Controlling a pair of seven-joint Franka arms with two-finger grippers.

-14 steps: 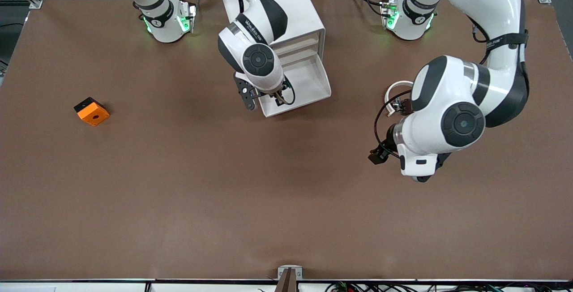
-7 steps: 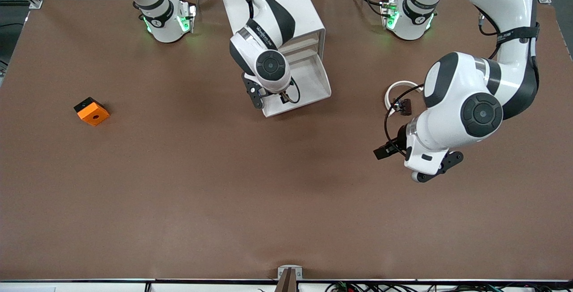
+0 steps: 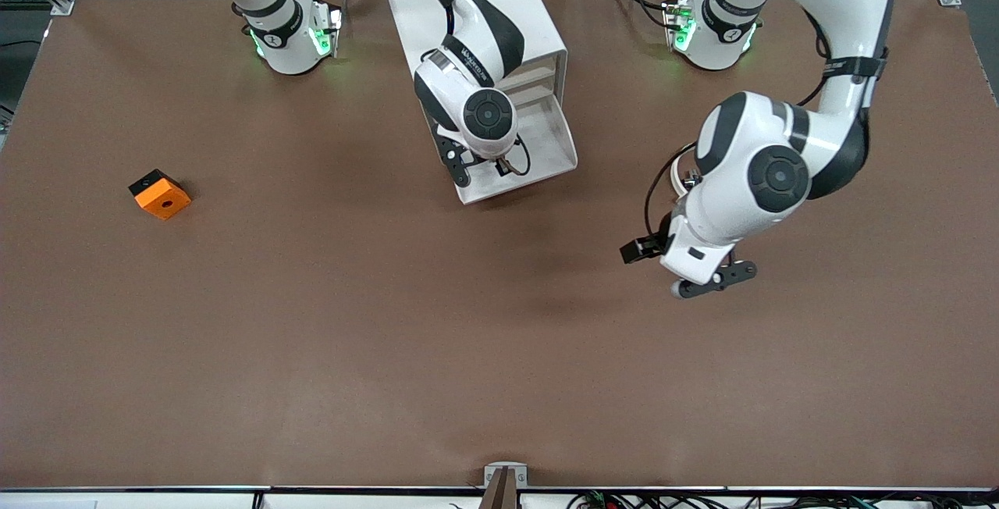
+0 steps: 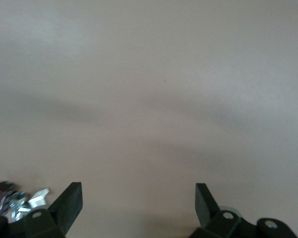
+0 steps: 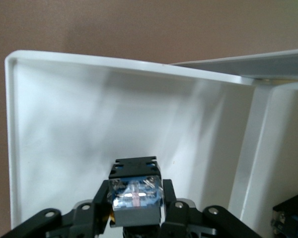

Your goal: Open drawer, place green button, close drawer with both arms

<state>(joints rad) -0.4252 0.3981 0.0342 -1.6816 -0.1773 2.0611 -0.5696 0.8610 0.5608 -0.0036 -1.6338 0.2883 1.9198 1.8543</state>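
White drawer [image 3: 538, 142] pulled open, your landmark. Right gripper [image 5: 137, 218] over its tray, clenched on button [image 5: 135, 194]: placing step. Next you lower, release inside. Left gripper [image 4: 138, 206] spread wide, empty, moving over bare table beside drawer.

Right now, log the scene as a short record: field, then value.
drawer: pulled open from the cabinet
button: gripped in the right hand, over the open drawer
right hand: shut on the button
left hand: open, holding nothing, over bare table
orange cube: on the table toward the right arm's end
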